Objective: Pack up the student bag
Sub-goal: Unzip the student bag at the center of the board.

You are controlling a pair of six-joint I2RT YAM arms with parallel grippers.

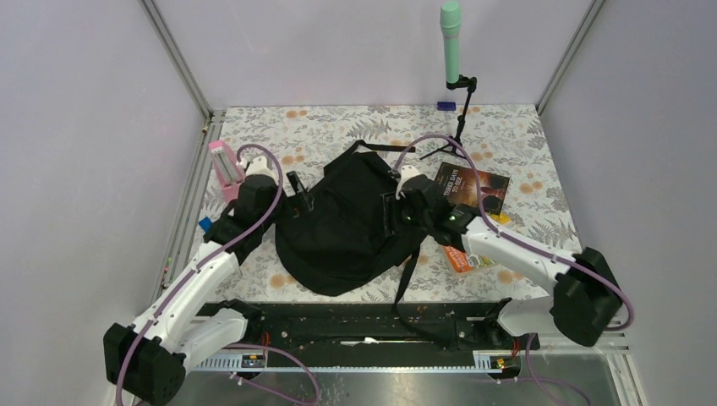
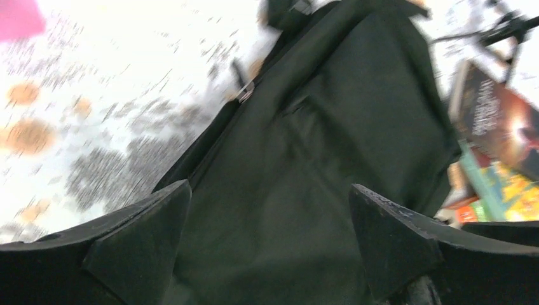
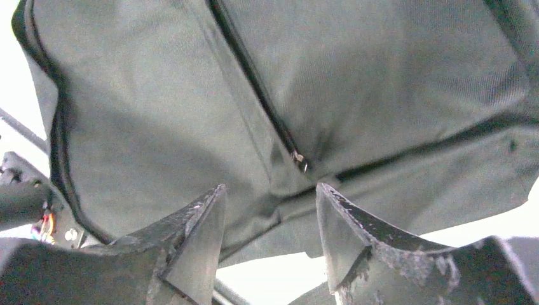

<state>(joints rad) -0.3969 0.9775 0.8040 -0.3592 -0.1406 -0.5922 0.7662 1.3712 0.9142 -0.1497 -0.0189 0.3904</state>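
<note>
**First:** Black fabric sprawled in the middle of the floral surface [image 1: 524, 135], that's the student bag [image 1: 347, 224]. It lies flat, with a strap trailing toward the near edge.

**Second:** And the arms?

**First:** One on either side of it. The left gripper [image 2: 268, 190] has its jaws spread wide with nothing between them, hovering at the bag's left edge. The right gripper [image 3: 270, 190] has its jaws partly apart, also empty, just over the bag's right side.

**Second:** Anything packed?

**First:** I can't see inside. My guess is it's hardly begun. A dark book [image 1: 472, 186] lies out on the right near the bag, a pink object [image 1: 223, 165] sits to the far left, and an orange packet [image 1: 459, 259] lies by the right arm. All three are outside the bag. The one zip pull [image 3: 299, 160] I can make out sits on a zip that looks closed.

**Second:** So opening and loading are both left to do.
</note>
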